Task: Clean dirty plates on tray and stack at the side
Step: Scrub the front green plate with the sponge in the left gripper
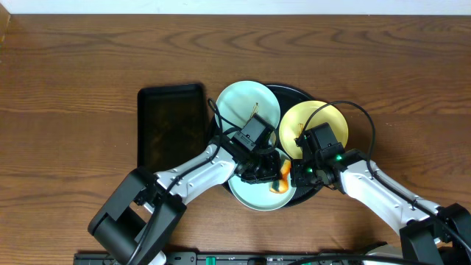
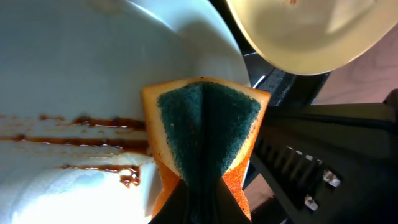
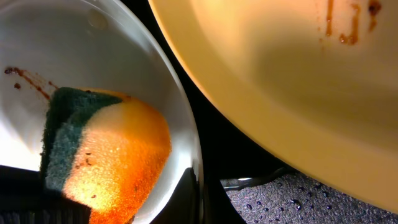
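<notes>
Left jaws apparently pinch sponge (image 2: 206, 127).

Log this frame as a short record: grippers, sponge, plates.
left gripper: shut on sponge
sponge: on near mint plate, beside sauce streaks
near mint plate: streaked, on tray
yellow plate: streaked, on tray
far mint plate: on tray
right gripper: by near mint plate's rim, state unclear
stacked aside: none

- I am looking at a robot test bench rather than a home kitchen: a left arm (image 1: 193, 171) and a right arm (image 1: 379, 188) are reaching in over a bare wood-grain tabletop (image 1: 73, 59).
- Dishwashing props are lying out: plates (image 1: 246, 107) on a round black tray (image 1: 292, 92), a sponge (image 1: 283, 177) and a rectangular tray (image 1: 171, 125).
- A pale wall strip (image 1: 235, 6) is bordering the far edge.
</notes>
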`<action>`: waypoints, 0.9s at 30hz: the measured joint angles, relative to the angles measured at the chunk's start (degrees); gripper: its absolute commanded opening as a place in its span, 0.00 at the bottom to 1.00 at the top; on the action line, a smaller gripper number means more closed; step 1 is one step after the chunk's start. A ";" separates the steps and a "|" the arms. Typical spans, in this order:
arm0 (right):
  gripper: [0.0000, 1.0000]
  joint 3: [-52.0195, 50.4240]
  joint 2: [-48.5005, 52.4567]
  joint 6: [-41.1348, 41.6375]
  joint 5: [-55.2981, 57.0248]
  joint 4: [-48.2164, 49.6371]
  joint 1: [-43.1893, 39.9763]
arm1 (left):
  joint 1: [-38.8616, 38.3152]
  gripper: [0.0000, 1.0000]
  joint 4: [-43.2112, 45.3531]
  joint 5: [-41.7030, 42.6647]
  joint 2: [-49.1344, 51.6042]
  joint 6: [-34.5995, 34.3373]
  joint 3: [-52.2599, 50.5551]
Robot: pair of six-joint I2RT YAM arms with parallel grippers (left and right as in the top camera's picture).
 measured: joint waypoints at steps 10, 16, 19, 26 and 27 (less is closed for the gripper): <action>0.01 0.00 0.00 0.00 -0.07 0.02 0.00 | -0.07 0.07 -3.52 -6.21 0.17 2.34 0.11; 0.01 0.02 0.00 0.02 -0.28 -0.02 0.00 | -0.02 0.08 -4.94 -10.08 0.11 3.87 0.50; 0.01 0.04 0.00 0.02 -0.28 -0.09 0.00 | 0.28 0.07 -5.35 -12.24 -0.57 5.16 0.50; 0.01 0.37 0.00 0.02 -0.17 -1.09 0.00 | 2.43 0.07 -10.64 -22.49 -4.20 6.67 0.48; 0.01 0.37 0.00 0.02 -0.17 -1.09 0.00 | 2.71 0.07 -11.32 -23.67 -4.63 6.80 0.48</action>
